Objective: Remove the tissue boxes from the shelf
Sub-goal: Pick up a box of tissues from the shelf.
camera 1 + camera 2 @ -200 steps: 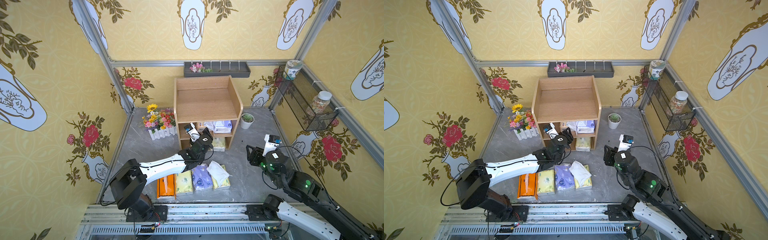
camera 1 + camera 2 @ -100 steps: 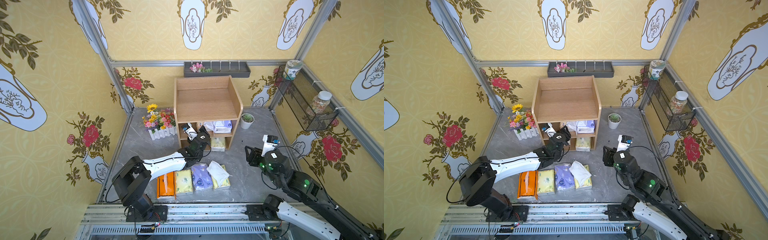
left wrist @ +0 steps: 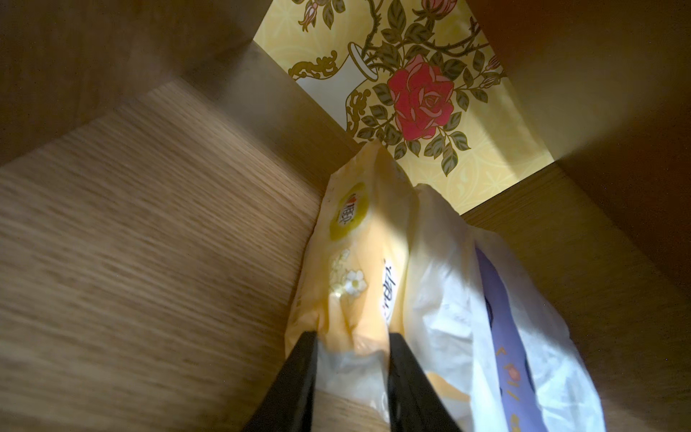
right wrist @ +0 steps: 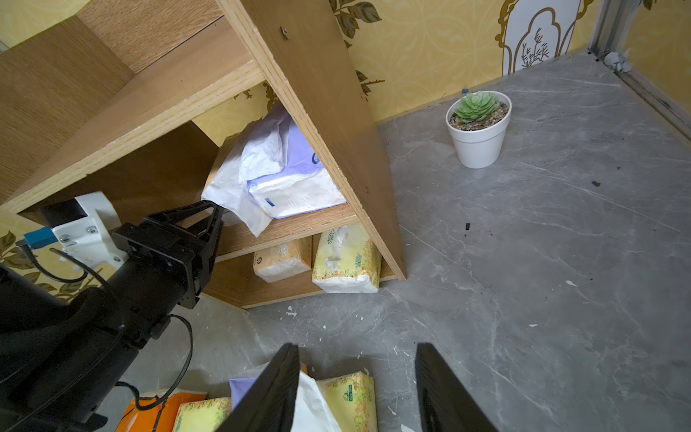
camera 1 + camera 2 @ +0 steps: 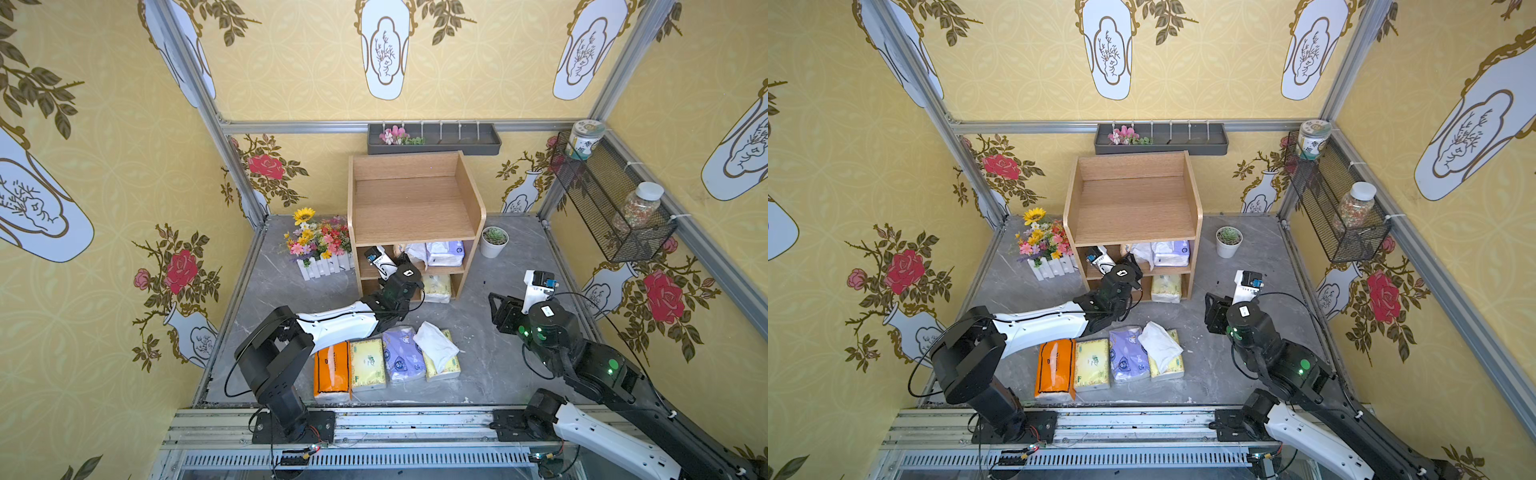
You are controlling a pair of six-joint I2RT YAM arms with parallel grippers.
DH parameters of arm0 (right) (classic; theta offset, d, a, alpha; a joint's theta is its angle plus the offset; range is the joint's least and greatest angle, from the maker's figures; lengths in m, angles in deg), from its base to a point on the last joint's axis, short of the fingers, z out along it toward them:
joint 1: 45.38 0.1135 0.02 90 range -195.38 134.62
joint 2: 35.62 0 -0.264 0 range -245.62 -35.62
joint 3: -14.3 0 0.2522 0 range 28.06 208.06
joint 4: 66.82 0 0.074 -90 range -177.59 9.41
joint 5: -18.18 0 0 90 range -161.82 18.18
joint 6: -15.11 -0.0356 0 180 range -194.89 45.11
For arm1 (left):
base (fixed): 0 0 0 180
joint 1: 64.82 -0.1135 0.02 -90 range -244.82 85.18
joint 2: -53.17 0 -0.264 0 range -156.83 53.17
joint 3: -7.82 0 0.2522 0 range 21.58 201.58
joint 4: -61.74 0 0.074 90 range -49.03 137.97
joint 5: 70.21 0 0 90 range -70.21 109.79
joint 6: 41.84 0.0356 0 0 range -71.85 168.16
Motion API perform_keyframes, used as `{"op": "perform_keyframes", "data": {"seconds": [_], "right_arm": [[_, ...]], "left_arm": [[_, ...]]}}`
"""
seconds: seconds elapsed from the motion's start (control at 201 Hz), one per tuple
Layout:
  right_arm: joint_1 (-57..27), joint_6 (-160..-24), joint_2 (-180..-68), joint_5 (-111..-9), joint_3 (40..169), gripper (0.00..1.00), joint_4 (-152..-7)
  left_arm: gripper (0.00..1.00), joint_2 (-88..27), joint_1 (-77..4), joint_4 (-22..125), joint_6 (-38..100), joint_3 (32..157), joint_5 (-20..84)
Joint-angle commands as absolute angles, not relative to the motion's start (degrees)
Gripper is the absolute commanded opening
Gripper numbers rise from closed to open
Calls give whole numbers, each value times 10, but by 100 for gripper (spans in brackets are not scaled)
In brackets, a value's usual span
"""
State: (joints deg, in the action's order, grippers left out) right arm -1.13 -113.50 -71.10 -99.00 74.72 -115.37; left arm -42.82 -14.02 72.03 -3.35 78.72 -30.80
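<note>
Currently, four tissue packs [image 5: 365, 363] laid before the shelf [image 5: 413, 208], two further packs [image 4: 346, 258] on its bottom tier, one yellow pack [image 3: 355, 243] on its middle tier clamped by left gripper [image 3: 353, 336], right gripper [image 4: 357, 374] spread empty, marble floor [image 5: 478, 374].

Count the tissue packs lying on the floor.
4, in a row before the shelf: orange pack, pale yellow pack, lavender pack, yellow pack with tissue out. None seems hidden.

left gripper [image 3: 353, 335] went into shelf [image 3: 149, 224], closed onto tan pack [image 3: 355, 262]
</note>
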Motion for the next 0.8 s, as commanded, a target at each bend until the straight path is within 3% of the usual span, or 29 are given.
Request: {"op": "perform_keyframes", "data": {"seconds": [0.0, 0.363, 0.797], "right_arm": [[-12, -1134, -712, -992, 755, 54, -1150], [-12, -1138, -709, -989, 754, 54, -1158], [-12, -1188, -738, -926, 745, 59, -1115]], "left_arm": [[28, -431, -140, 741, -39, 781, -314], [0, -400, -138, 749, -40, 759, -322], [0, -296, -83, 739, -81, 663, -352]]}}
